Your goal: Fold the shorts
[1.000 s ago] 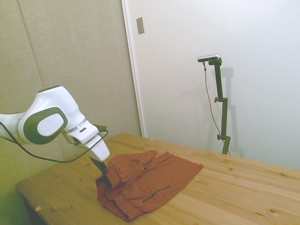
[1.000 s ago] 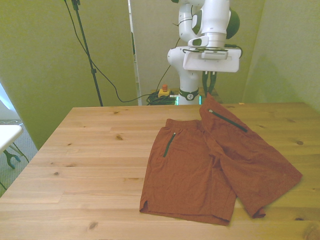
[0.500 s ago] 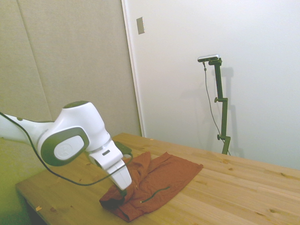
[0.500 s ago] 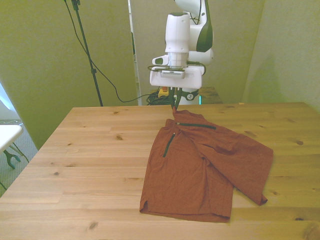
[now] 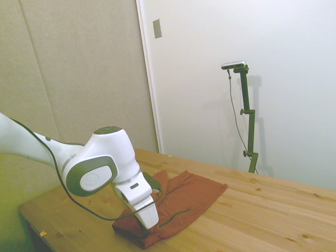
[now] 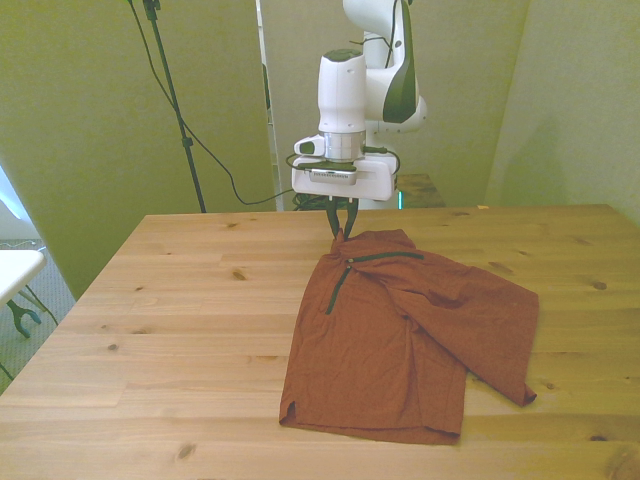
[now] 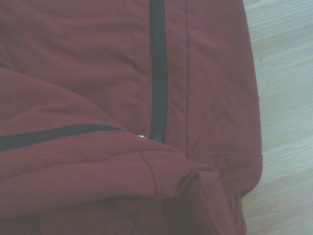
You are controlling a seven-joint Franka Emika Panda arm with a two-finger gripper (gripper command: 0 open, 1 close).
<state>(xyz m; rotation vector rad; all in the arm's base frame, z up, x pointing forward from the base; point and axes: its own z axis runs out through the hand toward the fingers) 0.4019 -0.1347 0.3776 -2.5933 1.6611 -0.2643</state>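
The soft rust-red shorts [image 6: 400, 335] lie in the middle of the wooden table [image 6: 180, 320]. The white arm's gripper [image 6: 340, 232] pinches the waistband corner, now carried further toward the front view's left than half a second ago, so one leg lies folded over the other.

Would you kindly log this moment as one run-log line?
task: fold shorts | gripper: shut on shorts waistband corner | fold: one leg lies partly over the other | table: wooden

The gripper [image 6: 338, 232] is carrying the waistband corner toward nine o'clock in the front view. The shorts [image 6: 400, 330] are doubling over, the three o'clock leg drawing inward.
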